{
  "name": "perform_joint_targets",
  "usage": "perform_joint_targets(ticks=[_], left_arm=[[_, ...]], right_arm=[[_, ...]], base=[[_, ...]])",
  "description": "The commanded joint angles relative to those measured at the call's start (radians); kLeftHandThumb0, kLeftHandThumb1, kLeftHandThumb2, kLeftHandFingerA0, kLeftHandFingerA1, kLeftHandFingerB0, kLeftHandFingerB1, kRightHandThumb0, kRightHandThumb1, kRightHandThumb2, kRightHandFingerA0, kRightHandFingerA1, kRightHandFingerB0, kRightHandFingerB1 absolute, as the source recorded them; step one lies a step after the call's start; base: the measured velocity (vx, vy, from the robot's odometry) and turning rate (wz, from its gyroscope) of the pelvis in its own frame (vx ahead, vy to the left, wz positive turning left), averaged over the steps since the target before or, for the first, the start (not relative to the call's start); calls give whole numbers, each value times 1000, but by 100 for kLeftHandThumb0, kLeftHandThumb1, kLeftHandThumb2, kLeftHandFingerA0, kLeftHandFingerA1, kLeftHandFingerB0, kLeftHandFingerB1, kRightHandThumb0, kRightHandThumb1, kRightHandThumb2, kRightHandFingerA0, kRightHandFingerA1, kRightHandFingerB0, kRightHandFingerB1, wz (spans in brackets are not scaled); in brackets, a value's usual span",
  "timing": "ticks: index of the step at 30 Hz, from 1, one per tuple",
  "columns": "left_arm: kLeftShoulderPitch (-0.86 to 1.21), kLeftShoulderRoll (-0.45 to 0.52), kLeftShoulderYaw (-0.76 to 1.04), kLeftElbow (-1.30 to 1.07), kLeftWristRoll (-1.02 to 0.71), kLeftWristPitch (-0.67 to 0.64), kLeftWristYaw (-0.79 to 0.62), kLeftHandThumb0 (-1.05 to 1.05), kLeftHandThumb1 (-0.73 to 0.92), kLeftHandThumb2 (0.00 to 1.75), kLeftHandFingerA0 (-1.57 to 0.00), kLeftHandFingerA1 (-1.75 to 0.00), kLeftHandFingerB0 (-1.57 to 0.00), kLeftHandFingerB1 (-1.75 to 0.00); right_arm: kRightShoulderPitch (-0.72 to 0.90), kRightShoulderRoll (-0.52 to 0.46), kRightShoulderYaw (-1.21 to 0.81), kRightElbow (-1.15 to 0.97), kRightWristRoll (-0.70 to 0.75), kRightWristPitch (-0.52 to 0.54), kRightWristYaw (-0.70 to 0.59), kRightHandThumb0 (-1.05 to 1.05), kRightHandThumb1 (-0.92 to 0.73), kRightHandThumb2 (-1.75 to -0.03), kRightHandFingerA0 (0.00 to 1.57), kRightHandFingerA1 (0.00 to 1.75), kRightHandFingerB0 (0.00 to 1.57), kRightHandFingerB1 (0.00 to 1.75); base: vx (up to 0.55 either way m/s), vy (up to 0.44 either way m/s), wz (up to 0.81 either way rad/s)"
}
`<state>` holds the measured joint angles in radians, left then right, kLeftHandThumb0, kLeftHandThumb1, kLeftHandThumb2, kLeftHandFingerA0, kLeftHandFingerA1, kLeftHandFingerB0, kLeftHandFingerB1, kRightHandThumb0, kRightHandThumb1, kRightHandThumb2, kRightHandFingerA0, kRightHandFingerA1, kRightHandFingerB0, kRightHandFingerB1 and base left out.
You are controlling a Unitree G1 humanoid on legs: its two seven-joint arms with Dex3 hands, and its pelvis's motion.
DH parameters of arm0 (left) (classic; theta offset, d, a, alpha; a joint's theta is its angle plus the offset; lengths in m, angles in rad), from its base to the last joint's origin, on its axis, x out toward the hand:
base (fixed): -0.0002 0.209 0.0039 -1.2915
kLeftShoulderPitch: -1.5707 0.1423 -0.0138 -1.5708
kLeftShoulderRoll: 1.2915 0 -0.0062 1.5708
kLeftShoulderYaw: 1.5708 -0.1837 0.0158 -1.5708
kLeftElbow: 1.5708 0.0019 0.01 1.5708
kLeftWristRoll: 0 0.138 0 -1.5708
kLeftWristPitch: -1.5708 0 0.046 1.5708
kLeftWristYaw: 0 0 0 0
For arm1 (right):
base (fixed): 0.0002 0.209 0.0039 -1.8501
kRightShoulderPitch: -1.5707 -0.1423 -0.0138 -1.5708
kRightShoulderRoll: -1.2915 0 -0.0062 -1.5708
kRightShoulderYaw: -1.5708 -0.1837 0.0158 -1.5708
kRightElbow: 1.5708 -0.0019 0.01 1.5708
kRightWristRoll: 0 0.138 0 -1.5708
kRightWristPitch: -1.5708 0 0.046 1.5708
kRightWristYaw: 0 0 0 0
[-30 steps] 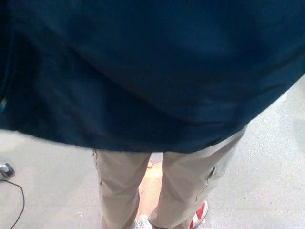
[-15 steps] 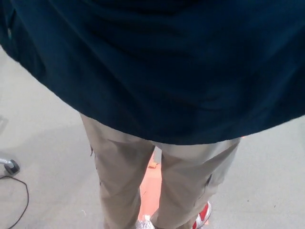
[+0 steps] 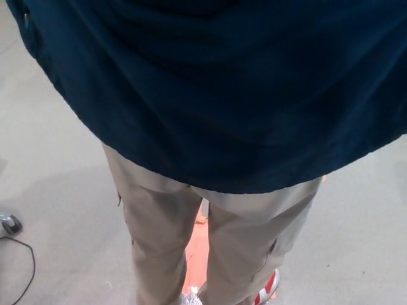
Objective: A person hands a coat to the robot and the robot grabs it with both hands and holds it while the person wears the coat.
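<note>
Across the upper part of the frame, from left edge to right, we see the dark blue coat (image 3: 222, 89) filling most of the picture, its hem curving down from the upper left to a low point near the centre and rising again toward the right edge. Compared with a second ago, the hem on the left has lifted and drawn inward, so more grey floor (image 3: 44, 165) shows at the left, where a black cable (image 3: 22, 267) lies at the lower left corner. We judge that the coat is settling onto the person's shoulders and that the holding step is nearly over. Below the hem, at lower centre, stand the person's beige trousers (image 3: 191, 241), with a red and white shoe (image 3: 268, 287) to their right at the bottom edge. Neither robot hand appears anywhere in the frame, so we cannot tell whether the fingers grip the cloth, nor how the coat lies relative to them.
</note>
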<state>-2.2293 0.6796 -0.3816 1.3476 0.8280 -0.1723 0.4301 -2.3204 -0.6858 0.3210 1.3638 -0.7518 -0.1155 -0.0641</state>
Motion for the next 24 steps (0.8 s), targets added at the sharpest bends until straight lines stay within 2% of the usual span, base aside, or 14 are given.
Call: perform_joint_targets(ticks=[1,4,11,15,20,21,22,23,24], left_arm=[[37,15,29,-29,-45,-6,43,-99,73,102,0,-3,-3,-4],[65,33,49,-55,-58,-39,67,-104,81,110,0,-2,0,0],[168,78,102,-193,-96,-54,78,-102,88,114,0,0,0,0],[364,121,214,-482,-145,28,78,-91,92,118,0,-7,-1,-9],[696,128,385,-956,-160,149,34,-82,92,122,0,-13,0,-11],[779,115,426,-1079,-149,182,15,-73,92,93,0,0,0,-5],[853,88,466,-1200,-140,217,-6,-83,92,121,0,-12,0,-11],[915,58,501,-1303,-135,246,-24,-83,92,121,0,-12,0,-11],[971,32,528,-1386,-133,262,-40,-84,92,120,0,-11,0,-10]], right_arm=[[0,-40,-62,-37,75,-60,-49,-101,-76,-107,0,3,0,0],[14,-59,-103,-58,108,-114,-27,-99,-76,-106,0,5,0,0],[106,-119,-184,-162,161,-239,-41,-98,-81,-108,0,4,0,0],[268,-147,-297,-364,265,-303,-22,-99,-81,-110,0,3,0,0],[573,-147,-446,-771,356,-260,-15,-98,-84,-112,0,2,0,0],[661,-125,-494,-897,393,-233,3,-92,-81,-111,0,6,0,4],[751,-96,-536,-1032,412,-199,12,-89,-80,-108,0,8,0,4],[828,-68,-571,-1152,422,-170,16,-89,-80,-108,0,8,0,4],[887,-56,-590,-1220,421,-187,10,-92,-82,-107,0,4,0,0]], base=[[0,0,0],[0,0,0],[0,0,0],[0,0,0],[0,0,0],[0,0,0],[0,0,0],[0,0,0],[0,0,0]])
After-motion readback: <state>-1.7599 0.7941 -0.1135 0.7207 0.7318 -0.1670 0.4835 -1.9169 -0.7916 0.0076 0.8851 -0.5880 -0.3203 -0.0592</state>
